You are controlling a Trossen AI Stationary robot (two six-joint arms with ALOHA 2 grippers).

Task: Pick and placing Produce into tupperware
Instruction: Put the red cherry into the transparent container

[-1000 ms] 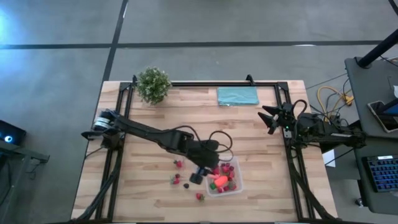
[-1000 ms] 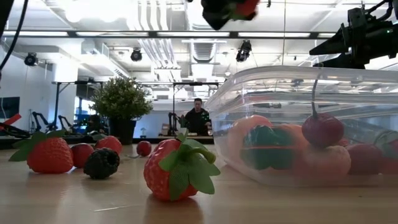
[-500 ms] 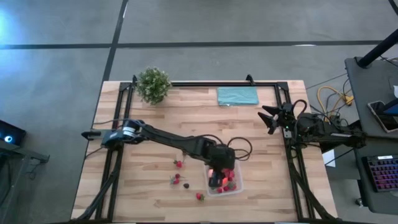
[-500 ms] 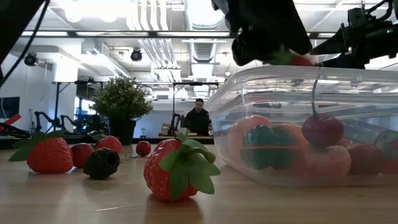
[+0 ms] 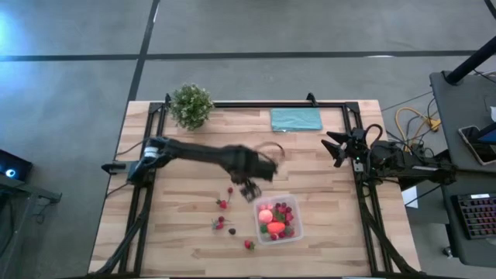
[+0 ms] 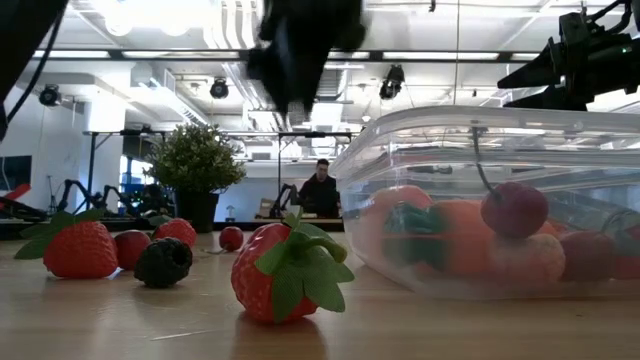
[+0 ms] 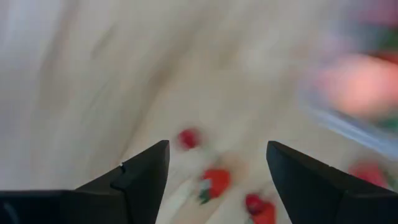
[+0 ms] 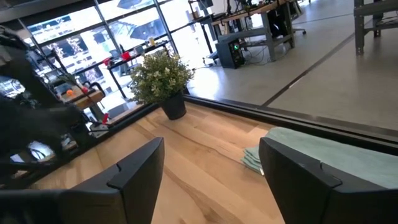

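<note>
The clear tupperware [image 5: 299,208] stands near the table's front, right of centre, and holds several produce pieces, among them an orange one [image 5: 275,227] and a cherry [image 6: 513,208]. Loose strawberries [image 5: 223,204] [image 6: 285,270] and a dark berry [image 6: 163,262] lie on the wood to its left. My left gripper [image 5: 248,190] hangs open above the table just beyond the tub's far-left corner, pointing down, with nothing between its fingers [image 7: 217,146]. My right gripper [image 5: 337,147] waits open at the table's right edge [image 8: 211,146].
A potted green plant [image 5: 191,105] stands at the far-left corner and a folded teal cloth [image 5: 296,118] lies at the far edge. Black frame rails [image 5: 147,194] run along both sides. Bare wood lies between the cloth and the tub.
My left gripper carried a red piece from the tub's left side over the tub, let it go there, then swung toward the far-left, off the tub, turning as it went. The cherry inside the tub has shifted.
</note>
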